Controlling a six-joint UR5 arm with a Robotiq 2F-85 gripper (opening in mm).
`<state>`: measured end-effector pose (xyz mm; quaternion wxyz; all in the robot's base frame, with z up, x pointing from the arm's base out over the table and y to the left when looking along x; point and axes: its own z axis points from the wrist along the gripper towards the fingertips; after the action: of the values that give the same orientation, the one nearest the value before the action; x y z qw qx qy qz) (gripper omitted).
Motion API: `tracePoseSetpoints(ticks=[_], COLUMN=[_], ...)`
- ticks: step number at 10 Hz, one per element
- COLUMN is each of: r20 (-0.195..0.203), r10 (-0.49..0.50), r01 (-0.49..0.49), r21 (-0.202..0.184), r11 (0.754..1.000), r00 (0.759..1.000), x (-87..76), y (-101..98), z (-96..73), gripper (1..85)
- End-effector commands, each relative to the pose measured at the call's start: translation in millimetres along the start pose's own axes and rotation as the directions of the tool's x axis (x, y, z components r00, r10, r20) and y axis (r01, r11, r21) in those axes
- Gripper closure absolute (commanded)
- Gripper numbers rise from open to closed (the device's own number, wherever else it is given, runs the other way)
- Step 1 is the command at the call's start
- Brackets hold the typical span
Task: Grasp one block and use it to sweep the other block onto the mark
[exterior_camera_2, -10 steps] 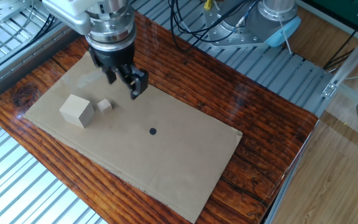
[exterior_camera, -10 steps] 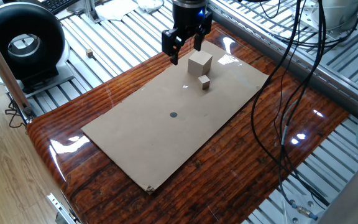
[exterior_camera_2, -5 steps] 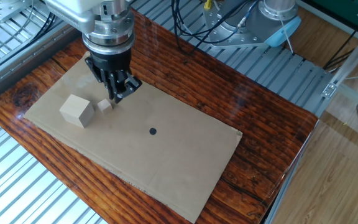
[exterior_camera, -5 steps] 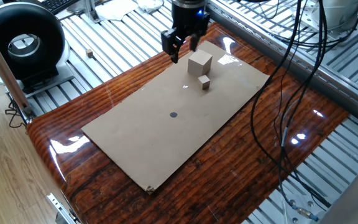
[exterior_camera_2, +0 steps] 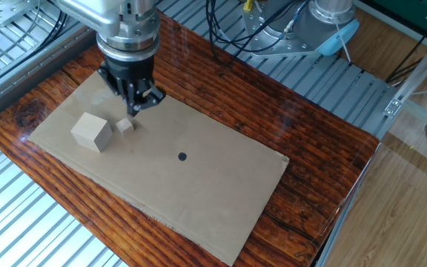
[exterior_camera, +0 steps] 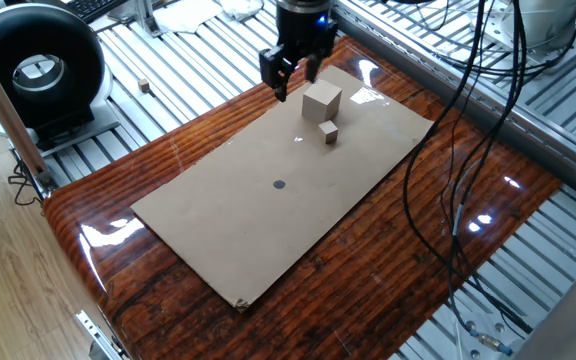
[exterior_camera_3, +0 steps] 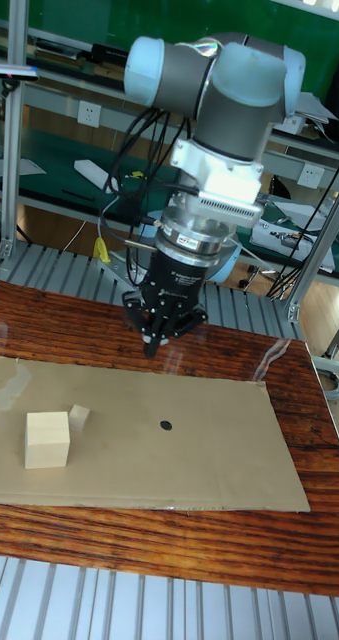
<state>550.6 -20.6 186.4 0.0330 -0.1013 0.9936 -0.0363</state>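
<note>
**Gripper above the card, both cubes untouched**

The gripper (exterior_camera: 294, 80) hangs over the far end of the brown card (exterior_camera: 218, 220), clear of its surface. Its fingers (exterior_camera_2: 141, 101) are drawn close together with nothing between them; in the tall view the tips (exterior_camera_3: 155, 342) meet at a point, so it reads as closed and empty.

The big cube (exterior_camera: 321, 101) sits flat on the card near the same end. In the one fixed view the gripper appears just beside it, up and to the left, not touching. The small cube (exterior_camera: 328, 132) stands just beside the big one, on the side toward the dot, with a narrow gap between them in the other fixed view, where the big cube (exterior_camera_2: 91, 132) and small cube (exterior_camera_2: 126, 126) lie below the fingers.

The dot (exterior_camera: 279, 184) is drawn near the middle of the card, well apart from both cubes. In the tall view the dot (exterior_camera_3: 165, 425) lies right of the small cube (exterior_camera_3: 79, 417) and big cube (exterior_camera_3: 47, 440).

The card rests on a glossy wooden table (exterior_camera: 438, 190)
</note>
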Motion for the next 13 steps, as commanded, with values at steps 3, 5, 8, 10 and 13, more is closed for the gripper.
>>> tracePoseSetpoints(ticks=[3, 5, 8, 10, 13], r20=[0.073, 0.086, 0.095, 0.093, -0.063], r10=[-0.214, -0.207, -0.187, -0.147, 0.201], r01=[0.217, 0.210, 0.190, 0.152, -0.206], r21=[-0.040, -0.024, -0.028, -0.047, -0.101], r11=[0.975, 0.977, 0.981, 0.987, 0.973], r00=[0.974, 0.975, 0.978, 0.985, 0.978], x=[10.5, 6.3, 4.0, 4.8, 37.4], y=[-24.3, -28.0, -26.8, -23.0, -9.5], z=[28.3, 28.1, 27.9, 27.8, 27.3], gripper=[84.7, 84.7, 84.7, 84.7, 84.7])
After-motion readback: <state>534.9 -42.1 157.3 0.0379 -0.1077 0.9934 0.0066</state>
